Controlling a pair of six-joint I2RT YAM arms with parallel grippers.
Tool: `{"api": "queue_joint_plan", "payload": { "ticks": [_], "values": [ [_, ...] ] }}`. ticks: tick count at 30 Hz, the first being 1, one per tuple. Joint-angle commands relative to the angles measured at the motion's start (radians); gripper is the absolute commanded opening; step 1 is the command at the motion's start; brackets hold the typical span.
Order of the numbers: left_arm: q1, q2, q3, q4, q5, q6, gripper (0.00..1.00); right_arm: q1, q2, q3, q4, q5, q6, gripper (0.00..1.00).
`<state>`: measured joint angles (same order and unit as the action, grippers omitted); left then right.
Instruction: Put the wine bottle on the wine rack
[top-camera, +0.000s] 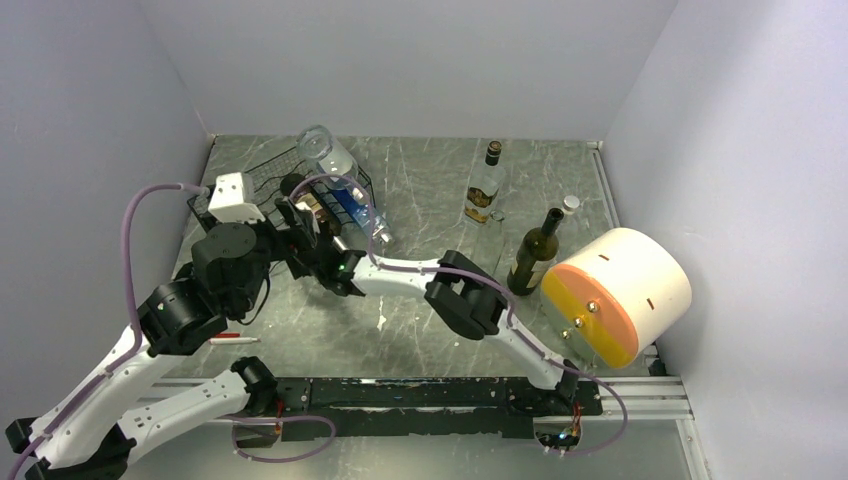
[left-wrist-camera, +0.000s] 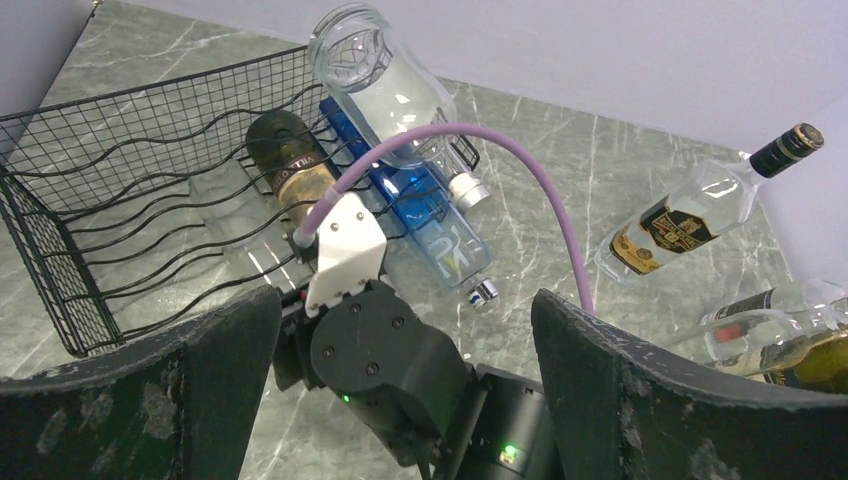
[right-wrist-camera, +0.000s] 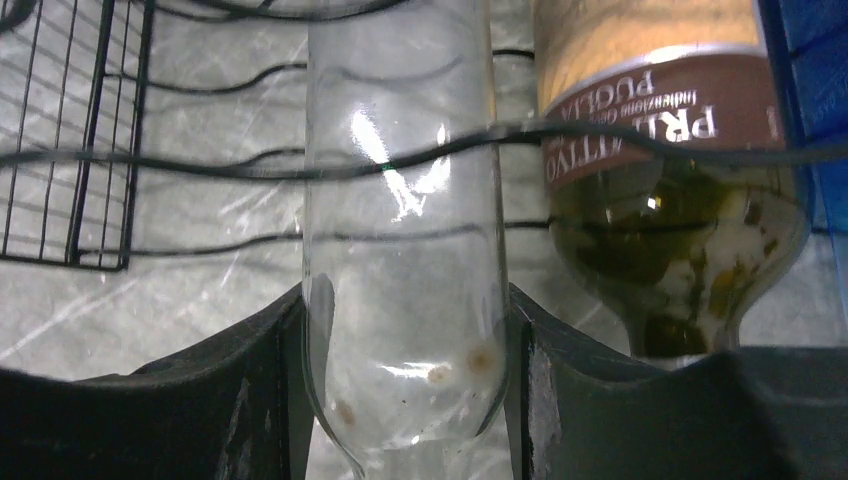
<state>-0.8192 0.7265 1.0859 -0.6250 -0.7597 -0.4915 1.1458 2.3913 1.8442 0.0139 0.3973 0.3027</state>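
Partway open — right hand (right-wrist-camera: 405, 335) round bottle (right-wrist-camera: 405, 220)

**Marbled table, rack at the far left**

The grey-green marbled table (top-camera: 420, 190) carries a black wire wine rack (top-camera: 262, 172) at its far-left corner. Toward the far right a clear labelled bottle (top-camera: 483, 185) stands upright. Nearer stands a dark green wine bottle (top-camera: 533, 258), just beside a big white drum (top-camera: 625, 290) lying on its side. A small red-and-white stick (top-camera: 235, 340) lies near the left edge.

The clear glass bottle (right-wrist-camera: 405, 250) and the green glass bottle with brown label (right-wrist-camera: 670, 230) are cut off at 12 o'clock of the right wrist view.
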Motion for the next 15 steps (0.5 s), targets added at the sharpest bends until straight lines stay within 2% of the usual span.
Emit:
{"api": "queue_joint_plan", "payload": {
  "ticks": [1,6,15],
  "values": [
    [0.001,0.002,0.002,0.034,0.032,0.002,0.99,-0.017,0.053,0.116,0.065,-0.001,0.008,0.12],
    [0.001,0.036,0.012,0.03,0.042,-0.003,0.99,-0.024,0.138,0.248,0.033,-0.036,-0.005,0.18],
    [0.001,0.071,0.023,0.033,0.064,0.0,0.99,-0.045,0.204,0.344,0.001,-0.049,0.025,0.31]
  ]
}}
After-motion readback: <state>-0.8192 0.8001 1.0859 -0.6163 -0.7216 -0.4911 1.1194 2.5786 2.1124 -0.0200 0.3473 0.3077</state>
